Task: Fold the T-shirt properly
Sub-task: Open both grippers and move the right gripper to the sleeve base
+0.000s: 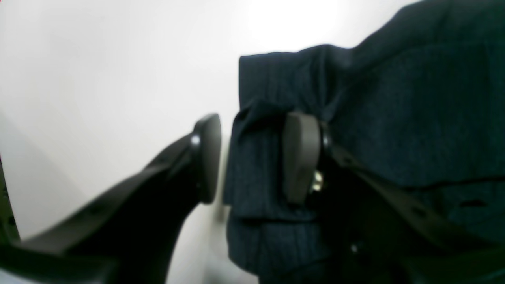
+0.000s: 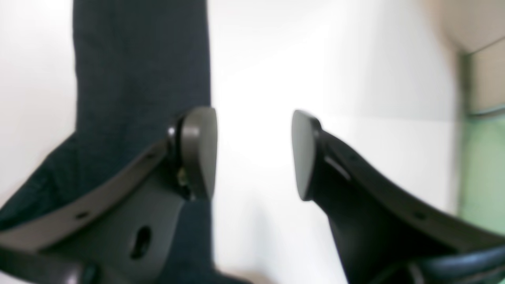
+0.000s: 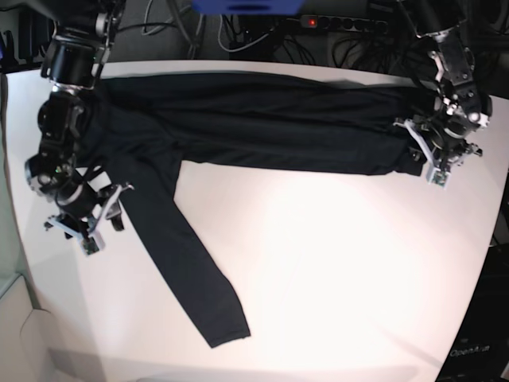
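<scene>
The T-shirt (image 3: pixel 262 119) is dark cloth stretched in a long band across the far side of the white table (image 3: pixel 342 270). One long sleeve (image 3: pixel 191 263) runs diagonally toward the front. My left gripper (image 3: pixel 421 155) sits at the band's right end. In the left wrist view it (image 1: pixel 252 157) is open, and a fold of the T-shirt (image 1: pixel 414 118) lies loose against one pad (image 1: pixel 300 157). My right gripper (image 3: pixel 99 215) is beside the shirt's left end. It (image 2: pixel 252 154) is open with only bare table between the pads, and the T-shirt (image 2: pixel 138 71) lies behind one finger (image 2: pixel 199 154).
Cables and a power strip (image 3: pixel 342 24) run behind the table's far edge, near a blue object (image 3: pixel 246 6). The table's rounded right edge (image 3: pixel 493 239) is close to my left arm. White tabletop lies in front of the shirt.
</scene>
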